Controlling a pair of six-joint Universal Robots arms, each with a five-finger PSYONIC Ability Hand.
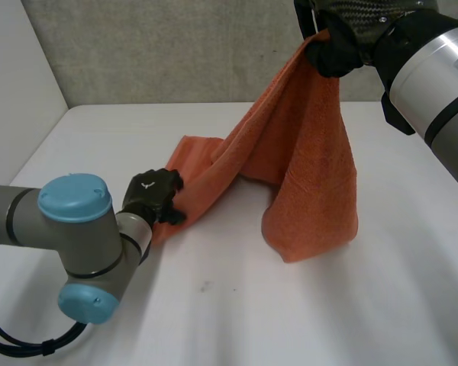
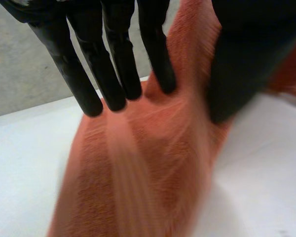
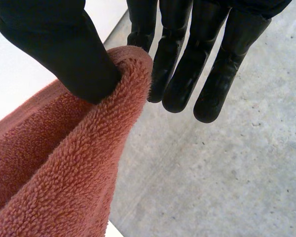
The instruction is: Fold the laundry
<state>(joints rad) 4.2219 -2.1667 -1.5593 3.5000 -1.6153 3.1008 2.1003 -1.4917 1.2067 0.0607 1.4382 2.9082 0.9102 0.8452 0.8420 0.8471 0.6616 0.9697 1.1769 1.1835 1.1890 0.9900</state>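
An orange towel (image 1: 305, 168) hangs in a tent shape over the white table (image 1: 328, 305). My right hand (image 1: 336, 49) holds it up high at the back right by one corner. In the right wrist view the towel's (image 3: 64, 177) folded corner is pinched between the thumb (image 3: 64, 49) and one finger, with the other fingers straight. My left hand (image 1: 153, 194) is low at the towel's left end, which lies on the table. In the left wrist view the towel (image 2: 138, 168) runs between the straight fingers (image 2: 108, 64) and the thumb (image 2: 246, 59), which close on it.
A grey wall (image 1: 175, 53) stands behind the table, and a white side panel (image 1: 15, 84) lines its left. Bare tabletop stretches in front of the towel and to its right.
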